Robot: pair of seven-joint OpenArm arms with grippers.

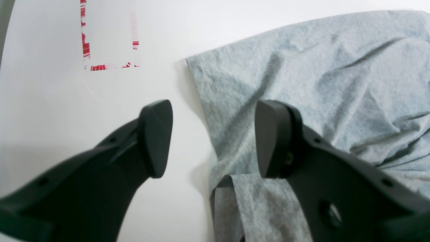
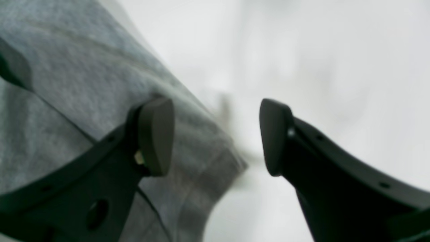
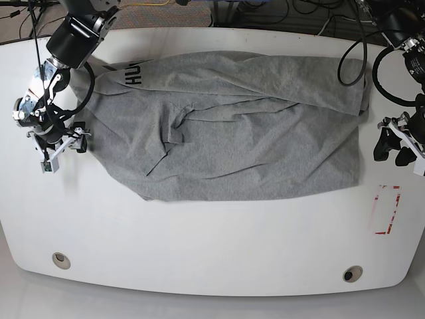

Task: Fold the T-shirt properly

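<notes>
heather-grey T-shirt (image 3: 252,146), seemingly dark lettering (image 3: 133,75)

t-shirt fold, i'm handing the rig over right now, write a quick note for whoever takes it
Left pincer: open, empty, held well above the table beside the T-shirt.
Right pincer: open, empty, at the opposite edge of the shirt.
Shirt lies spread on the table, wrinkled, with part of it already folded over and lettering showing at one corner.
Done: that partial fold only.
Left: grasp the edges and finish folding.
</notes>
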